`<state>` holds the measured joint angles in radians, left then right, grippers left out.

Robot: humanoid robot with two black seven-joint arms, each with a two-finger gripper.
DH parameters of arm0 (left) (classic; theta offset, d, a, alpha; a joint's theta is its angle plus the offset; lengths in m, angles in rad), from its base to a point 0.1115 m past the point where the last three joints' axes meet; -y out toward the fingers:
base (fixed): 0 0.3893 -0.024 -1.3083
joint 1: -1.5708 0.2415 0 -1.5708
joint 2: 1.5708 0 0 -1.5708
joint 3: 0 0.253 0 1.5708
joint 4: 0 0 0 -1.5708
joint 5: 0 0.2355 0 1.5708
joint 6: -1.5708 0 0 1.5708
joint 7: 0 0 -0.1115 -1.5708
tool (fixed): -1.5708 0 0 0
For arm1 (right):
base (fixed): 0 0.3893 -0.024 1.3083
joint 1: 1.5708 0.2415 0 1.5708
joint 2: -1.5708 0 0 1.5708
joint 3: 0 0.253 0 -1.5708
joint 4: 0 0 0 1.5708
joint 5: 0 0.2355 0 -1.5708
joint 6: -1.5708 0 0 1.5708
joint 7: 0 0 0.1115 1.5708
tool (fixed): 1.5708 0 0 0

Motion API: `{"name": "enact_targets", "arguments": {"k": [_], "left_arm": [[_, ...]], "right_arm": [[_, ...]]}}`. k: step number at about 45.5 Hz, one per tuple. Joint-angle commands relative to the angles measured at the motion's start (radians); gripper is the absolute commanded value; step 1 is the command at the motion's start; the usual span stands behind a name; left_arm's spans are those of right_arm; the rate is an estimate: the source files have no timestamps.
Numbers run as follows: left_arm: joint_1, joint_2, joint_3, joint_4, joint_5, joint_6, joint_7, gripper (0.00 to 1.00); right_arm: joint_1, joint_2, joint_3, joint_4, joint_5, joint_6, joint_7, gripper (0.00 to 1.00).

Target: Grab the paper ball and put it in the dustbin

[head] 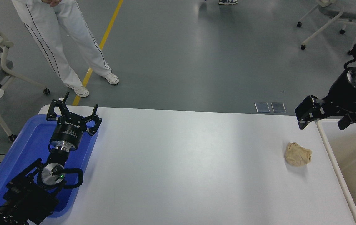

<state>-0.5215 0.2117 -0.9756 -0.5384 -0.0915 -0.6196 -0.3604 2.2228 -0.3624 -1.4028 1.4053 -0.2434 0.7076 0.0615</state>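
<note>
The table [178,162] is taking up most of the view, with the bin [334,162] standing against its right edge, only its left rim and part of the inside showing. A blue tray [24,147] is sitting at the table's left end. The left arm is lying parked over the tray, its gripper [73,114] pointing away with fingers spread. The right arm is reaching in from the right edge, its gripper [323,117] hanging released, fingers apart, above the table's far right corner and the bin's rim. The ball [297,154] is resting on the table near the bin, below that gripper and apart from it. A person in white trousers [62,43] is standing beyond the table.
</note>
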Motion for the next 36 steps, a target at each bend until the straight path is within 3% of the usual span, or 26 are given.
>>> {"name": "enact_targets", "arguments": {"k": [1,10,36], "left_arm": [[0.000,0.000,0.000,0.000,0.001,0.000,0.000,1.00],[0.000,0.000,0.000,0.000,0.000,0.000,0.000,1.00],[0.000,0.000,0.000,0.000,0.001,0.000,0.000,1.00]], "right_arm": [[-0.115,-0.003,0.019,-0.046,0.000,-0.148,0.000,1.00],[-0.268,-0.001,0.059,-0.159,0.000,-0.221,0.000,1.00],[-0.655,0.013,0.133,-0.497,-0.002,-0.221,0.000,1.00]]}}
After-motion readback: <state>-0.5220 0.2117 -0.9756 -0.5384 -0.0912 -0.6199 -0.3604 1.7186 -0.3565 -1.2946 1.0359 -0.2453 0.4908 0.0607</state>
